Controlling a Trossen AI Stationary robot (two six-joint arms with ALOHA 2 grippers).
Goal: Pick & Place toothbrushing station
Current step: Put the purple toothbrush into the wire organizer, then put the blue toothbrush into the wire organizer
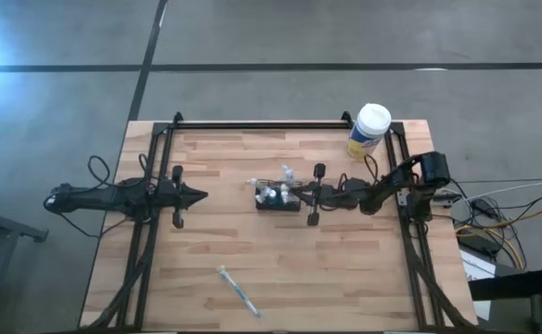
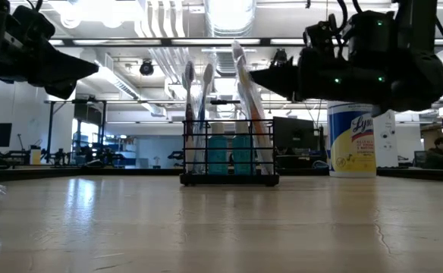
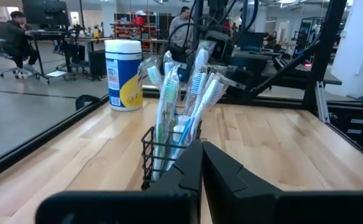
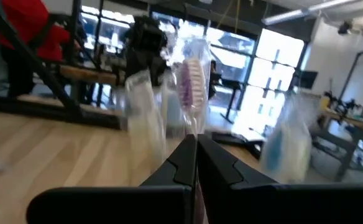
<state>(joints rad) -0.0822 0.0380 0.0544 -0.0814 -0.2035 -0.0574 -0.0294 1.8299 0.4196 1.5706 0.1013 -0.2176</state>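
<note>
Basket mid-table, long axis left-right; toothbrushes stand upright, heads up. Right gripper closed on a toothbrush, at basket's right end. Left gripper closed, empty, well left.

Basket mid-worktop, toothbrushes upright in it; canister at far right corner; one loose toothbrush near edge.

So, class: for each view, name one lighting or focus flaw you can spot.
High view: glare at the top-left corner. Low view: bright ceiling lights leave the basket backlit. Right wrist view: the toothbrushes up close are blurred, the windows blown out. Left wrist view: fairly sharp and evenly lit.
</note>
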